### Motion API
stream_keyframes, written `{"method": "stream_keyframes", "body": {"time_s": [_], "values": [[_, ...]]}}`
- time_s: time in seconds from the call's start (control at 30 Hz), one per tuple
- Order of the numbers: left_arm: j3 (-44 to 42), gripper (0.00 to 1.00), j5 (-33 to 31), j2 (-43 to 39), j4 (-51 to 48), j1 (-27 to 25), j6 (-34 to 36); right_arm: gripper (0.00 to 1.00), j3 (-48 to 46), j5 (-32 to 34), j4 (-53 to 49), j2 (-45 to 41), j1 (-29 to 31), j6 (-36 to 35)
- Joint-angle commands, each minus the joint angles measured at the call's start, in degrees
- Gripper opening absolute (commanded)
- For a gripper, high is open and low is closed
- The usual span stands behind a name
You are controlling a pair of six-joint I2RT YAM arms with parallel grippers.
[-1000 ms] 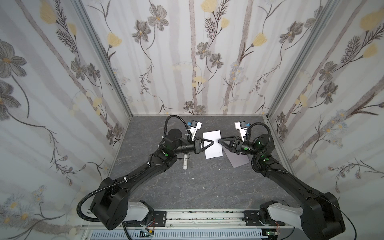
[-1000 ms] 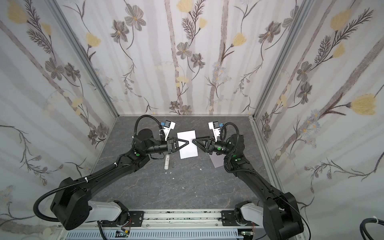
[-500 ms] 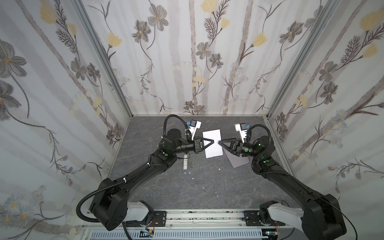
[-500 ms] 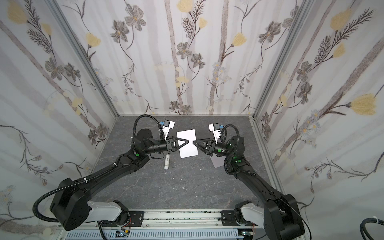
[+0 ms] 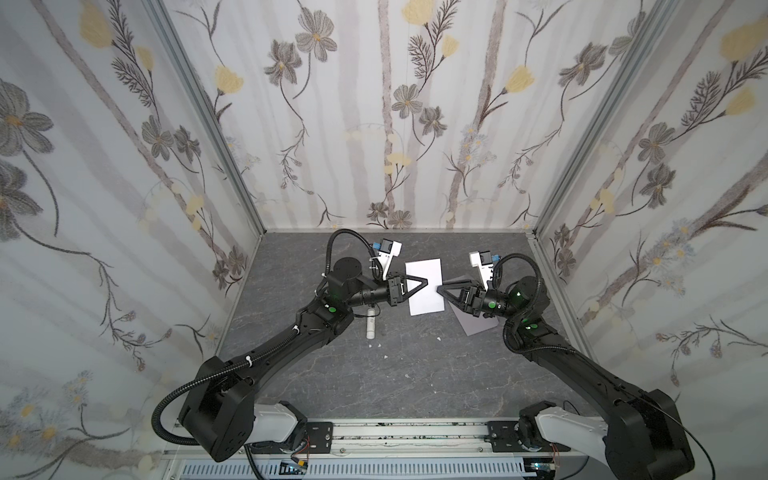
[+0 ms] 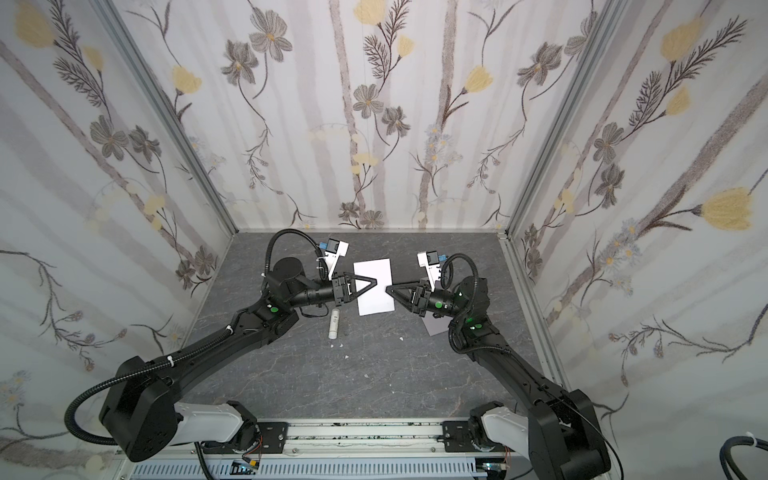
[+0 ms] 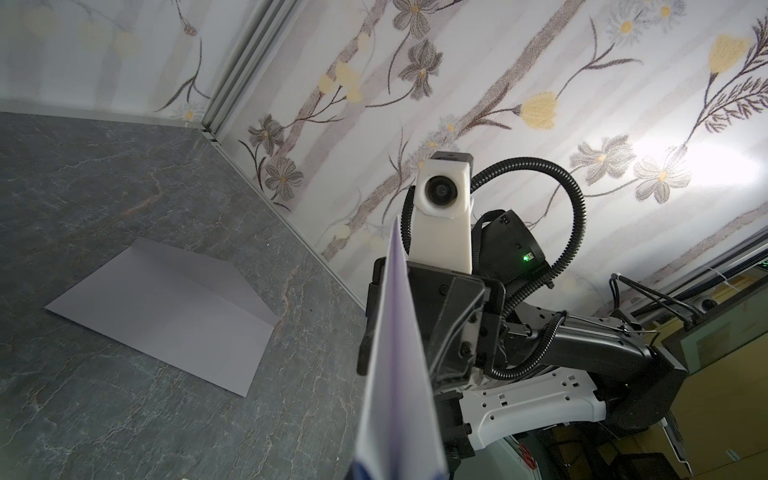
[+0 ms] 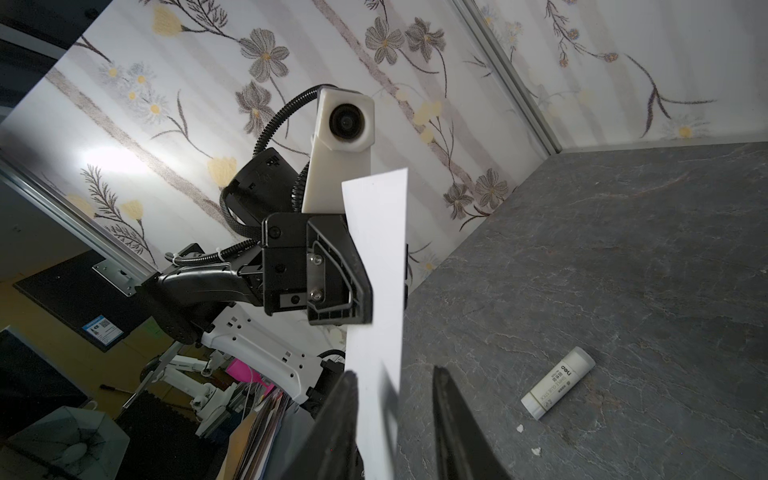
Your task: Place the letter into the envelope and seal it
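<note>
Mid-transfer, judging by the pose: holding the letter point(image 5: 428, 301) up off the table point(image 5: 415, 374), over its far middle, stretched between both arms. Clenched on one side edge with the left gripper point(image 5: 426, 281). Straddling the opposite edge with the right gripper point(image 5: 441, 288). Seen in the right wrist view with a slit beside the sheet, so cannot tell whether those jaws bite or only bracket. Not yet inserted, not sealed.

Lying flat a little right of the table's middle, partly under the right arm: the envelope point(image 7: 166, 307), flap seemingly folded out.

Next, probably: firming up the right-side hold, then lowering and lining up with the envelope mouth. Likely needs folding or turning to fit.

Also on the table: glue stick point(image 5: 370, 324) beside the left arm, a few white scraps point(image 5: 386, 356) toward the middle. Nothing between sheet and envelope except the right arm itself.
</note>
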Motion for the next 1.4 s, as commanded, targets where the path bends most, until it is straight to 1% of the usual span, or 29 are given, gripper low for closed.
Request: {"method": "stream_keyframes", "body": {"time_s": [0.0, 0.03, 0.07, 0.1, 0.13, 0.17, 0.3, 0.33, 0.37, 0.4, 0.43, 0.5, 0.53, 0.6, 0.63, 0.73, 0.8, 0.83, 0.87, 0.9, 0.97, 1.0, 1.07, 1.1, 1.17, 1.23, 1.27, 1.3, 1.37], "values": [[0.25, 0.0, -0.24, -0.33, 2.57, 0.13, -0.06, 0.0, -0.81, 0.17, 2.98, -0.3, 0.14, 1.1], [0.21, 0.0, -0.38, -0.39, 2.59, 0.13, -0.05, 0.03, -0.94, 0.27, 2.8, -0.34, 0.07, 1.1], [0.22, 0.0, -0.48, -0.42, 2.65, 0.13, -0.03, 0.21, -1.09, 0.32, 2.78, -0.51, 0.11, 1.18], [0.18, 0.0, -0.57, -0.37, 2.67, 0.13, -0.03, 0.32, -1.27, 0.37, 2.92, -0.67, 0.14, 1.19], [0.07, 0.0, -0.64, -0.31, 2.67, 0.18, 0.04, 0.41, -1.4, 0.53, 2.8, -0.9, 0.13, 1.19], [0.07, 0.0, -0.83, -0.26, 2.78, 0.17, -0.03, 0.45, -1.66, 0.65, 2.9, -1.17, 0.16, 1.27], [-0.01, 0.0, -1.85, -0.37, 2.93, 0.16, -0.54, 0.45, -2.55, 0.69, 3.54, -1.57, 0.35, 1.53], [-0.13, 0.0, -2.18, -0.5, 3.02, 0.18, -0.62, 0.41, -2.72, 0.65, 3.85, -1.51, 0.48, 1.75], [-0.24, 0.0, -2.38, -0.48, 3.11, 0.14, -0.64, 0.26, -3.0, 0.5, 4.27, -1.5, 0.57, 1.95], [-0.32, 0.0, -2.62, -0.49, 3.18, 0.16, -0.76, 0.08, -3.19, 0.36, 4.77, -1.48, 0.66, 2.18], [-0.36, 0.0, -2.85, -0.46, 3.27, 0.14, -0.97, 0.0, -3.29, 0.29, 4.98, -1.4, 0.8, 2.29], [-0.45, 0.0, -3.11, -0.39, 3.51, 0.15, -1.41, 0.0, -3.69, 0.44, 5.43, -1.31, 1.0, 2.53], [-0.6, 0.0, -3.29, -0.38, 3.55, 0.18, -1.58, 0.16, -3.73, 0.61, 5.5, -1.31, 0.97, 2.68], [-0.75, 0.0, -3.73, -0.54, 3.73, 0.15, -1.76, 0.39, -4.02, 0.72, 5.9, -1.39, 1.05, 2.85], [-0.86, 0.0, -4.12, -0.7, 3.77, 0.17, -1.87, 0.45, -4.08, 0.72, 5.98, -1.47, 1.06, 2.93], [-1.2, 0.0, -5.24, -1.0, 3.99, 0.2, -2.04, 0.48, -4.35, 0.78, 6.18, -1.74, 1.17, 3.12], [-1.42, 0.0, -5.96, -1.27, 4.12, 0.12, -2.22, 0.42, -4.52, 0.57, 6.27, -1.75, 1.3, 3.12], [-1.47, 0.0, -6.17, -1.32, 4.17, 0.18, -2.31, 0.28, -4.48, 0.34, 6.39, -1.58, 1.38, 3.12], [-1.43, 0.0, -6.48, -1.35, 4.17, 0.19, -2.4, 0.08, -4.44, 0.1, 6.64, -1.4, 1.44, 3.28], [-1.42, 0.0, -6.62, -1.49, 4.17, 0.14, -2.4, 0.0, -4.44, 0.02, 6.94, -1.24, 1.47, 3.64], [-1.42, 0.0, -7.02, -1.5, 4.32, 0.17, -2.75, 0.0, -4.55, -0.09, 7.81, -1.12, 1.67, 4.07], [-1.42, 0.0, -7.07, -1.45, 4.34, 0.16, -2.75, 0.07, -4.46, 0.01, 7.76, -1.12, 1.68, 4.17], [-1.44, 0.0, -7.32, -1.52, 4.51, 0.13, -3.0, 0.34, -4.57, 0.36, 7.85, -1.22, 1.72, 4.18], [-1.51, 0.0, -7.52, -1.59, 4.6, 0.15, -3.15, 0.4, -4.66, 0.45, 7.9, -1.22, 1.7, 4.18], [-1.6, 0.0, -7.77, -1.86, 4.65, 0.14, -3.21, 0.44, -4.62, 0.39, 7.95, -1.3, 1.8, 4.18], [-1.74, 0.0, -8.15, -2.07, 4.79, 0.18, -3.23, 0.41, -4.7, 0.21, 8.02, -1.22, 1.9, 4.26], [-1.77, 0.0, -8.45, -2.27, 4.78, 0.13, -3.32, 0.36, -4.76, 0.12, 8.05, -1.22, 1.94, 4.26], [-1.87, 0.0, -8.74, -2.4, 4.87, 0.14, -3.29, 0.22, -4.79, -0.05, 8.06, -1.21, 2.03, 4.35], [-1.8, 0.0, -8.83, -2.47, 4.87, 0.22, -3.32, 0.0, -4.79, -0.29, 7.95, -1.04, 2.04, 4.35]]}}
